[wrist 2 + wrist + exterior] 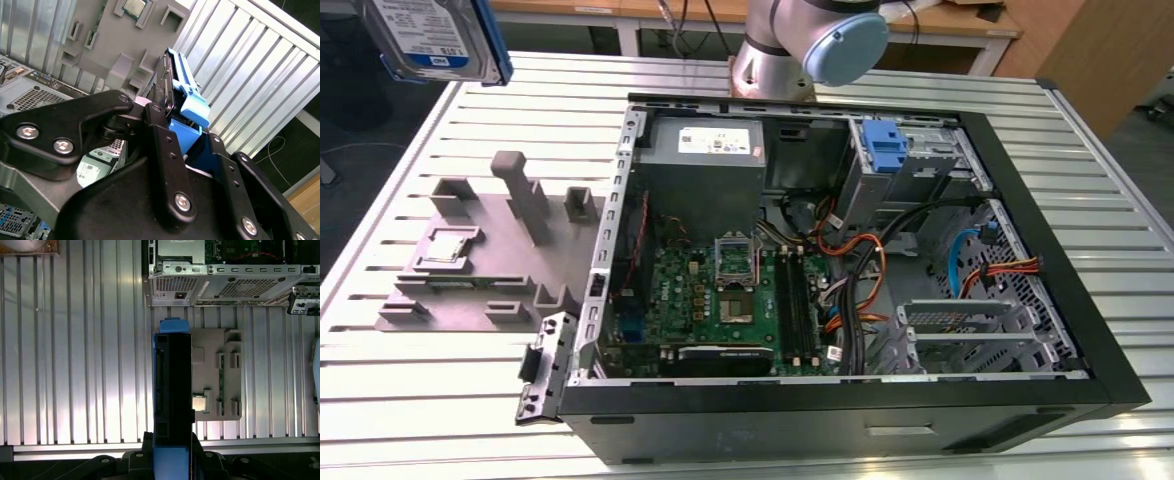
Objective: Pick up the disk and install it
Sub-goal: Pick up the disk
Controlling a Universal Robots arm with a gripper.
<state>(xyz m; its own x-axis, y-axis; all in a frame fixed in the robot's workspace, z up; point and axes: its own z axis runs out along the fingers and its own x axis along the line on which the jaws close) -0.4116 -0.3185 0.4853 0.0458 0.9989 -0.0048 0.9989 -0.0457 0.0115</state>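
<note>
Exterior view's left, high over the slatted tabletop (414, 410): the disk (438, 40), label showing, aloft. The claw (182, 125) clamps it by its broad faces. Beneath: grey parts fixture (480, 265). Rightward: open computer case (854, 425), lying flat, motherboard exposed.

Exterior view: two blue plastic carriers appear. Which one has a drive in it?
The carrier at the exterior view's upper left, fitted to the disk. The other, a blue bracket inside the computer case, stands empty.
</note>
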